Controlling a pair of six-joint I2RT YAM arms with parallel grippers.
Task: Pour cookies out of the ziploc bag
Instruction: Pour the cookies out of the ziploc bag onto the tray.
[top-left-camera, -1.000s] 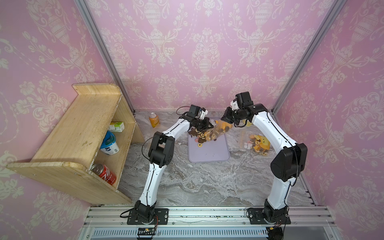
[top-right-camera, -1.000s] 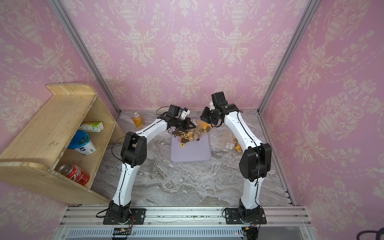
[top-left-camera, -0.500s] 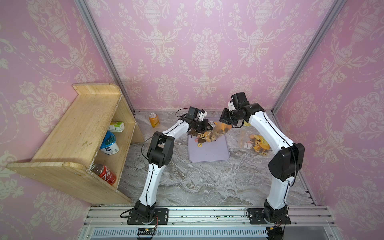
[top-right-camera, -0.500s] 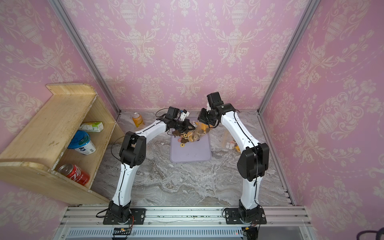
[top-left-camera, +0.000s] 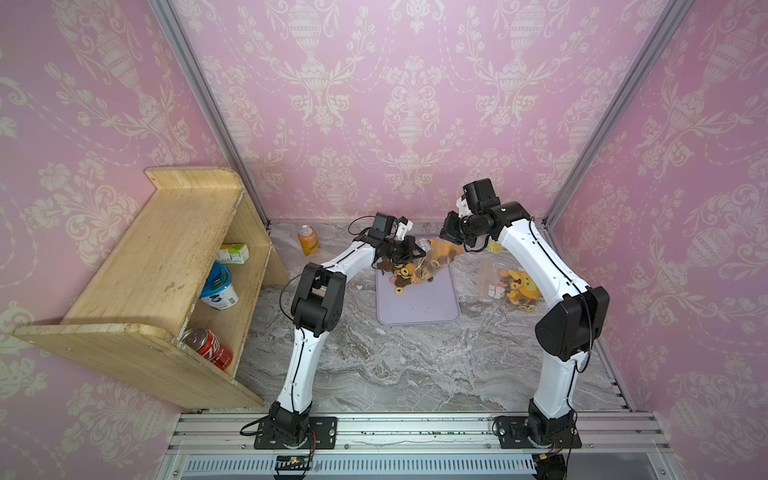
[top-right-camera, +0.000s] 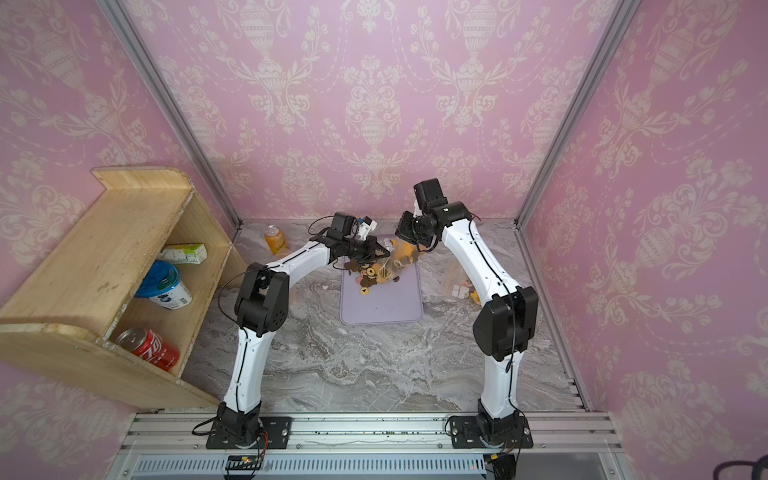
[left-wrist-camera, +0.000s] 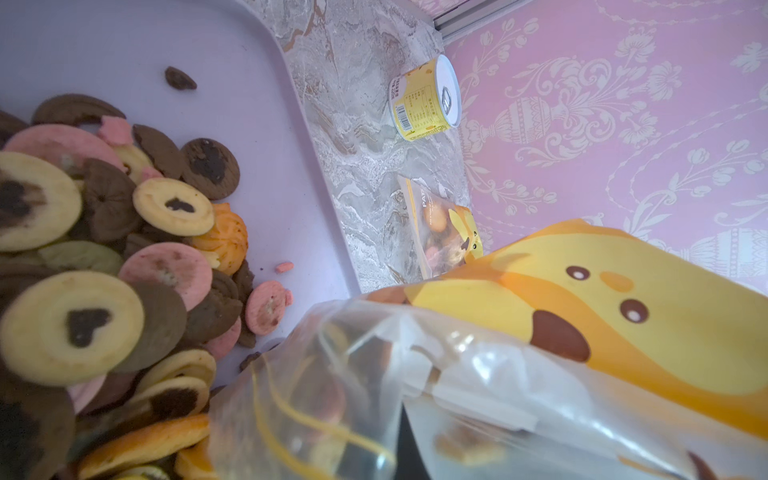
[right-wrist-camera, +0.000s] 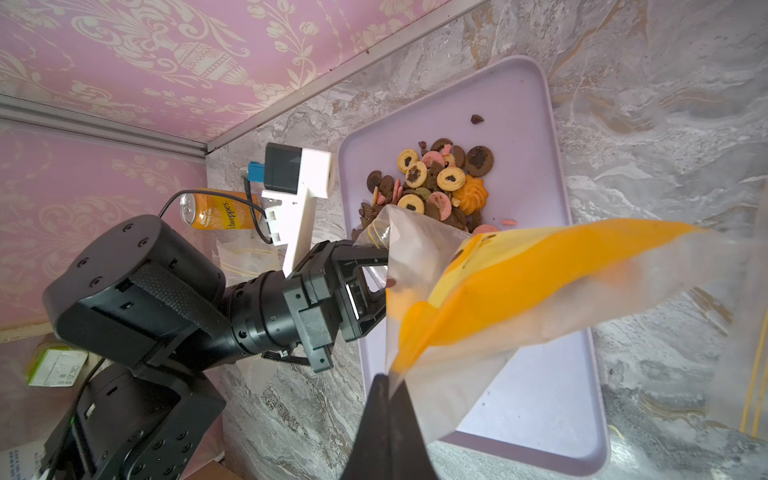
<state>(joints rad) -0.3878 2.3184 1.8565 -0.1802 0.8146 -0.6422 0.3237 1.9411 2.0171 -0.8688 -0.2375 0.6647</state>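
A: Why is the ziploc bag hanging on a slant?

B: The right gripper is clenching the bag's closed end and holding it high. The left gripper is clamping the edge by the mouth, low over the lavender tray. I'm judging that the slope is sending the cookies down and out.

A: Where are they lying?

B: Most are piling on the tray's far end, right under the mouth. A few seem to be sitting inside the bag.

A: What are you counting?

B: Two arms, one held bag, one tray. In the pile I'm seeing one orange swirl cookie and at least four tan rings with dark hearts. The brown and pink ones are overlapping too much to count. One second snack bag is lying on the marble tabletop beside the tray. One orange Schweppes can is standing near the back wall.
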